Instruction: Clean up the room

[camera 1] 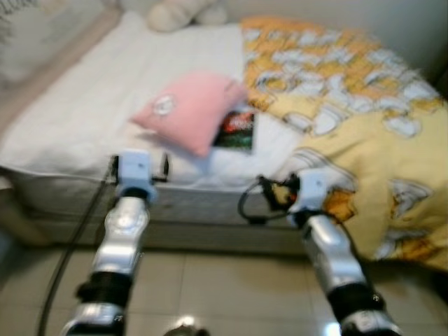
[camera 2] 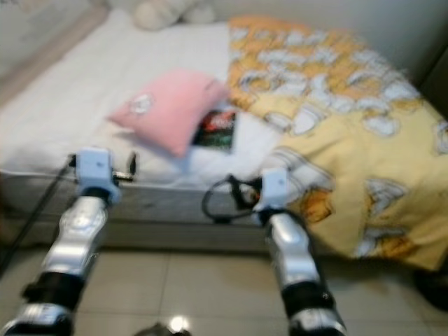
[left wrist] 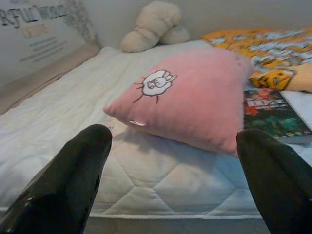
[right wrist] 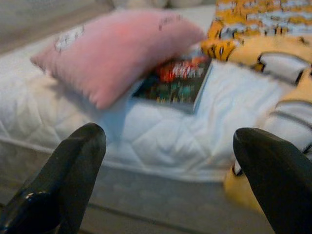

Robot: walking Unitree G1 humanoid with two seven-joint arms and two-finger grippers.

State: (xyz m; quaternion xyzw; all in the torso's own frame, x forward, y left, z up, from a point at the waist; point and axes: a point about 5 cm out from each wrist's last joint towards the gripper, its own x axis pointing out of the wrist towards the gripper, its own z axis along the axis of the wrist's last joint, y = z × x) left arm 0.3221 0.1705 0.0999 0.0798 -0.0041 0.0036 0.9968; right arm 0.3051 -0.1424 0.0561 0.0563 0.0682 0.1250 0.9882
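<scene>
1. The left gripper is held out over the near edge of the bed, jaws spread wide and holding nothing; its left wrist view looks between the two black fingers straight at the pink pillow.
2. The right gripper is likewise released and empty, raised at the bed's edge just beside the overhanging yellow blanket.
3. Between the right jaws, a little farther in on the mattress, lies a dark book with a colourful cover. The pink pillow rests partly on top of it, covering one side.
4. The pillow sits tilted near the middle of the white mattress, its cartoon print facing up. The yellow blanket is rumpled across the robot's right half of the bed and hangs over the near edge toward the tiled floor.
5. At the head of the bed lies a cream plush toy.
6. Judged from this, the robot is in the approach step, lining up on the clutter; nothing is grasped.
7. The next move likely calls for stepping or leaning closer, then closing one set of jaws on the pillow's near corner to free the book beneath.
</scene>
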